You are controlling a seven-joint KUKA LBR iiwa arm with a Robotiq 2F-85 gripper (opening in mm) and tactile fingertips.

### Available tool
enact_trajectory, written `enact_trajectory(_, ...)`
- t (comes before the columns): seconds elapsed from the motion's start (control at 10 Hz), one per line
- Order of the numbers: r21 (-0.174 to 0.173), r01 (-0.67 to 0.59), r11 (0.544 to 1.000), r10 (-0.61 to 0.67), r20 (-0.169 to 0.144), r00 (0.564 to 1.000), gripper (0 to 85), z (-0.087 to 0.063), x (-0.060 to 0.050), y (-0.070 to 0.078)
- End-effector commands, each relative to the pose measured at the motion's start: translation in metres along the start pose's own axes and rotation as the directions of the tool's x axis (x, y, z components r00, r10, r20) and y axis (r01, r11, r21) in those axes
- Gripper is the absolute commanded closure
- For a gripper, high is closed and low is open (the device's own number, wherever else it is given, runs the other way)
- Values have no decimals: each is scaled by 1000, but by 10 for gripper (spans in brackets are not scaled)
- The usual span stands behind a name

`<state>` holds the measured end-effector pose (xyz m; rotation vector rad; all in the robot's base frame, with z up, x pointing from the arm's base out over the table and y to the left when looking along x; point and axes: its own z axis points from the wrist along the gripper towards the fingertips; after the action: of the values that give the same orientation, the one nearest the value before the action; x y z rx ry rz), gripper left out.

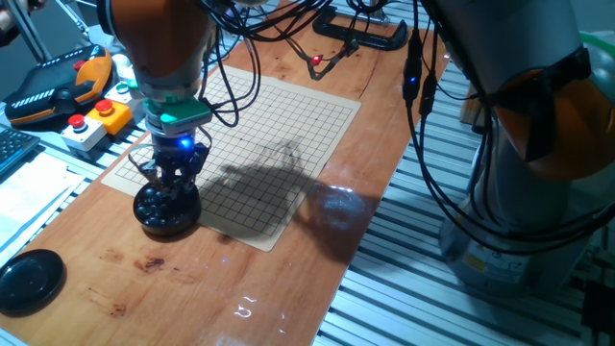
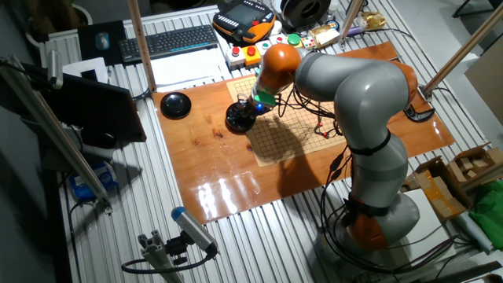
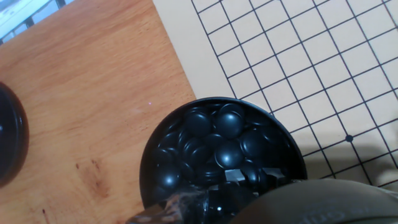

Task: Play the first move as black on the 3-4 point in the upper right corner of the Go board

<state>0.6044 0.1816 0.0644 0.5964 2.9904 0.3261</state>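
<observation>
A round black bowl [image 1: 165,213] heaped with glossy black stones [image 3: 219,142] stands on the wooden table, against the middle of one edge of the Go board [image 1: 279,125]. My gripper [image 1: 169,185] hangs straight above the bowl with its fingertips down among the stones. The hand view looks right into the bowl [image 3: 149,168], and the fingers [image 3: 298,202] blur along the bottom edge. Whether one black stone sits between them is hidden. The board [image 3: 298,56] carries no stone, and the 3-4 point is an unmarked crossing I cannot pick out.
The bowl's black lid [image 1: 29,281] lies on the wood near the front left. A yellow button box [image 1: 104,117] and an orange pendant [image 1: 58,88] sit beyond the board's left side. A black clamp [image 1: 370,34] and hanging cables [image 1: 415,86] are at the far right.
</observation>
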Motion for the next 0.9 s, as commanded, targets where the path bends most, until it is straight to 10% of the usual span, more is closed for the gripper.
enact_trajectory(0.0, -1, 0, 1000, 0, 2, 1000, 593, 1, 0, 1)
enact_trajectory(0.8, 2, -3, 1000, 3, 6, 1000, 593, 3, 2, 4)
